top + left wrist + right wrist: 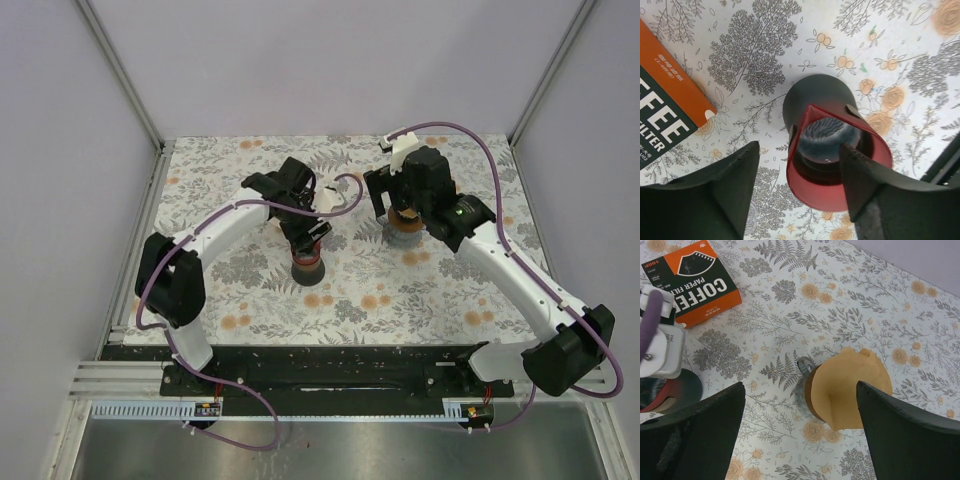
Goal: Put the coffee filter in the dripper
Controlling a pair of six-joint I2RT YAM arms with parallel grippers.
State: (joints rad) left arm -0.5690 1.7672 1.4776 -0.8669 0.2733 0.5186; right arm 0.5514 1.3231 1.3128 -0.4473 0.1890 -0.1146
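Note:
A brown paper coffee filter (852, 385) sits tilted in a clear glass holder (804, 385) on the floral cloth. It also shows in the top view (406, 222). My right gripper (799, 385) is open and empty, hovering above the filter (404, 212), its fingers either side of it. A red cone dripper (832, 182) stands on a dark round base (815, 95), also in the top view (307, 264). My left gripper (799, 147) is open just above the dripper (310, 238). Its right finger (875, 190) overlaps the dripper's rim; contact cannot be told.
An orange and dark green coffee filter box (690, 280) lies flat on the cloth behind the dripper, also in the left wrist view (665, 115). The table's floral cloth (440, 300) runs to metal frame posts and grey walls on three sides.

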